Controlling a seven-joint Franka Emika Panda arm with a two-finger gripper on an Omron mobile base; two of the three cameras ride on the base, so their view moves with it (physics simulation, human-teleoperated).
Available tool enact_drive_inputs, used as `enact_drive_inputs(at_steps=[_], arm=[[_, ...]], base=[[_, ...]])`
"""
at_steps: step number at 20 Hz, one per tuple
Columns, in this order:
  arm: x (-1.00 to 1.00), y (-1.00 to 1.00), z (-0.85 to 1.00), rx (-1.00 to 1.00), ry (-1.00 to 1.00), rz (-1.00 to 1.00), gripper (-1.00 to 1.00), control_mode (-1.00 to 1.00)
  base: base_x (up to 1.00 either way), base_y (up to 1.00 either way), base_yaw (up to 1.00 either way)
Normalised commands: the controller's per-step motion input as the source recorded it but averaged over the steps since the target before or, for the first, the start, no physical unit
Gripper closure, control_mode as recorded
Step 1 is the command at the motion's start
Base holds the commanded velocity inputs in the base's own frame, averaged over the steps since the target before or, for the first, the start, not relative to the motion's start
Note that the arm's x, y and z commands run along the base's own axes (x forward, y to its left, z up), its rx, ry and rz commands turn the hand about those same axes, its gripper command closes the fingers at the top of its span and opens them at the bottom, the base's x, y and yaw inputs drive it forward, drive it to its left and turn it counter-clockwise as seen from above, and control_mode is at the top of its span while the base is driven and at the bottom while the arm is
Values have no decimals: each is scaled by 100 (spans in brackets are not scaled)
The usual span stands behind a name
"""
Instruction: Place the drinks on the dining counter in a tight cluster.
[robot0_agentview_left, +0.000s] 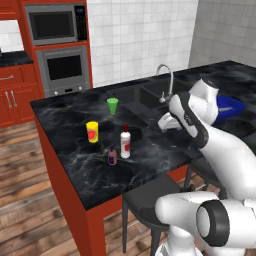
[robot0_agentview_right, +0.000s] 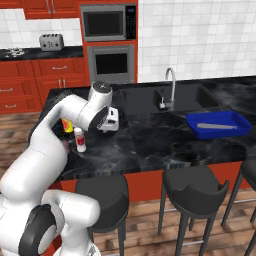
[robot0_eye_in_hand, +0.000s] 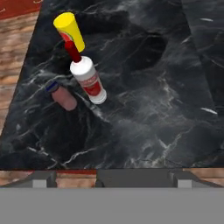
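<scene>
We log the white bottle with red cap and red label (robot0_agentview_left: 125, 142) standing upright on the black marbled dining counter (robot0_agentview_left: 75, 165), near its front edge. The shorter purple bottle with a dark cap (robot0_agentview_left: 112, 155) stands just beside it on the counter, toward the front edge; from the hand view (robot0_eye_in_hand: 64, 98) we see a narrow gap between the two. The yellow cup with a red mark (robot0_agentview_left: 92, 132) stands near the white bottle on its far-left side, and the green cup (robot0_agentview_left: 113, 105) stands farther back, toward the sink basin (robot0_agentview_left: 145, 95). A blue tray (robot0_agentview_right: 218, 124) lies on the counter right of the sink.

The white two-finger gripper (robot0_agentview_left: 168, 123) hovers above the counter, right of the bottles and apart from them. Its jaws are spread; nothing appears between them.
</scene>
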Motion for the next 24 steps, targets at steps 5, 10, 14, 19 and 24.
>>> enact_drive_inputs(at_steps=[5, 10, 14, 19, 24], arm=[[-51, 1, -2, -11, 8, -35, -100, -100], [-86, 6, 39, -3, -9, -22, -100, -100], [-97, 4, 33, -1, -18, -13, -100, -100], [-97, 25, 3, 0, -21, -2, -100, -100], [-61, 25, 7, 0, -11, 1, -100, -100]], base=[[0, 0, 0], [0, 0, 0], [0, 0, 0], [0, 0, 0], [0, 0, 0]])
